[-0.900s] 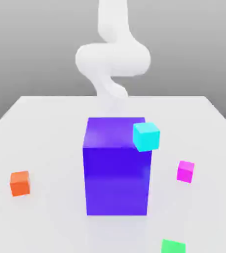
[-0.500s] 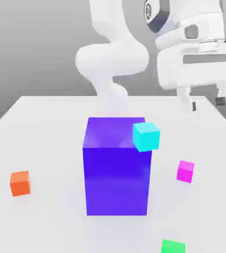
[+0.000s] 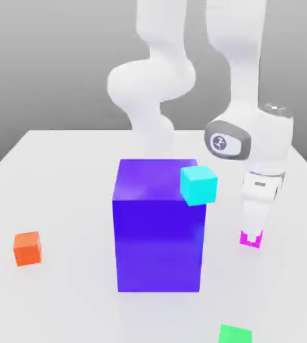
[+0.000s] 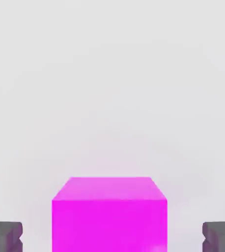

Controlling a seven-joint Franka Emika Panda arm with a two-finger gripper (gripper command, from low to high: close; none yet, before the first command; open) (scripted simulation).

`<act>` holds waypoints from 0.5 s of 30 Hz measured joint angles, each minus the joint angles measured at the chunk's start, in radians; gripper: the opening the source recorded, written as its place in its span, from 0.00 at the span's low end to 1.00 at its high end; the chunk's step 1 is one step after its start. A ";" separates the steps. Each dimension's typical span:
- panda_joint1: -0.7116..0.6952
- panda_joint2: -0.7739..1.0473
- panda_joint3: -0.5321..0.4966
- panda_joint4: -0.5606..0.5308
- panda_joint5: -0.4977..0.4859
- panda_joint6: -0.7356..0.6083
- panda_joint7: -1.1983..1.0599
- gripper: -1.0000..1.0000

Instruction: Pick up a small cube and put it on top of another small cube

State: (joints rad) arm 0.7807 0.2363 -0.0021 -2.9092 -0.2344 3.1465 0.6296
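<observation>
The small magenta cube (image 3: 252,242) rests on the white table (image 3: 62,187) at the exterior view's right, mostly covered by the hand. My gripper (image 3: 251,234) has come straight down over it. In the hand view the magenta cube (image 4: 109,216) sits between the two dark fingertips (image 4: 4,235), with a clear gap on each side, so the gripper is open and holds nothing. The small green cube (image 3: 235,333) lies at the table's near edge, partly cut off by the picture's border.
A big blue-purple block (image 3: 157,228) stands mid-table, just to the exterior view's left of the gripper. A cyan cube (image 3: 199,185) sits at its upper right corner. A small orange cube (image 3: 27,248) lies far on the exterior view's left.
The hand has dropped from high above the table's right side down onto the magenta cube, and its fingers now straddle it. The cubes have not moved.
</observation>
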 joint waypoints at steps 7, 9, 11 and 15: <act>-0.002 -0.016 0.003 -0.003 -0.001 -0.014 0.001 0.00; -0.038 -0.078 0.050 -0.014 0.040 -0.064 -0.029 0.00; -0.062 -0.148 0.095 -0.029 0.118 -0.120 -0.085 0.00; -0.043 -0.270 0.100 -0.041 0.251 -0.231 -0.197 0.00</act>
State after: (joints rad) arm 0.7380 -0.0341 0.0976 -2.9504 0.0168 2.9152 0.4324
